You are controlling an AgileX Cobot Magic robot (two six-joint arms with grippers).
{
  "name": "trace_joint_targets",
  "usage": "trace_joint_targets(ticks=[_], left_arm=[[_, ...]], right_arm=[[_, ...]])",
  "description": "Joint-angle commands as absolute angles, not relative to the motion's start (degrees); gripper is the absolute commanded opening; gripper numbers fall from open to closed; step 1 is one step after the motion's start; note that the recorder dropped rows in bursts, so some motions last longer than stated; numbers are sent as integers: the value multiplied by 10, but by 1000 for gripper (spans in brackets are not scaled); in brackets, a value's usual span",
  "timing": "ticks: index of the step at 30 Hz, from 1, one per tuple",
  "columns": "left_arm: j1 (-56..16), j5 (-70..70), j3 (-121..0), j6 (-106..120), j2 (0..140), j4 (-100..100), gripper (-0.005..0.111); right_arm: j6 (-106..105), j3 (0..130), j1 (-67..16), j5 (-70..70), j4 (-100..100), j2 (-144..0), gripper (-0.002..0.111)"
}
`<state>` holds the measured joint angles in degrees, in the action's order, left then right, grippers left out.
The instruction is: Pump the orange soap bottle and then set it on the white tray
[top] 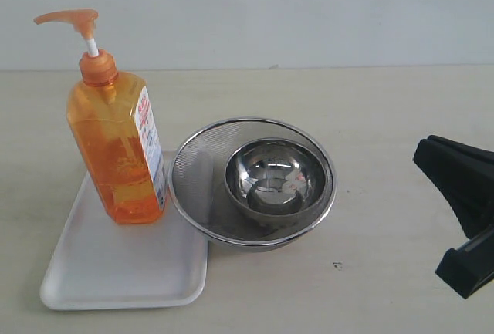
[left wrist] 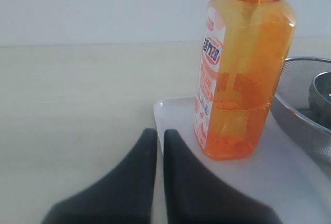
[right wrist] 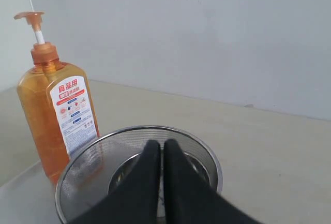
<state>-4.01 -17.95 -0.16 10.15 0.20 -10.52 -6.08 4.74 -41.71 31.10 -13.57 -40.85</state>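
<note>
The orange soap bottle (top: 116, 149) stands upright on the far part of the white tray (top: 116, 272), its pump head raised and its spout pointing left. In the left wrist view the bottle (left wrist: 243, 79) stands on the tray (left wrist: 289, 182), and my left gripper (left wrist: 160, 133) is shut and empty just short of the tray's corner, apart from the bottle. My right gripper (top: 423, 158) hangs at the right edge of the exterior view, far from the bottle. It is shut and empty (right wrist: 160, 144); that view also shows the bottle (right wrist: 51, 115) beyond it.
A round steel mesh bowl (top: 193, 210) holding a smaller polished steel bowl (top: 274, 176) stands against the tray's right side, overlapping its rim. It lies between my right gripper and the bottle. The mesh bowl's rim (left wrist: 300, 94) sits close beside the bottle. A pale wall runs behind the table.
</note>
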Motion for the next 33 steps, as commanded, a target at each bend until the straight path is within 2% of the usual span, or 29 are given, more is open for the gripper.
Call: trace_joint_targets(ticks=[1,22,25,33], left_arm=[[-39,-180,0,106,0,-105,5],[-39,-180,0,106,0,-105,5],[-39,-180,0,106,0,-105,5],[-39,-180,0,106,0,-105,5]], right_arm=[[-63,45,-416,311,-134,-405,0],[-80,45,-407,305,-132,-398,0],[-82,45,-367,231,-132,-361,0],[-79,45,-199,75,-132,-226,0]])
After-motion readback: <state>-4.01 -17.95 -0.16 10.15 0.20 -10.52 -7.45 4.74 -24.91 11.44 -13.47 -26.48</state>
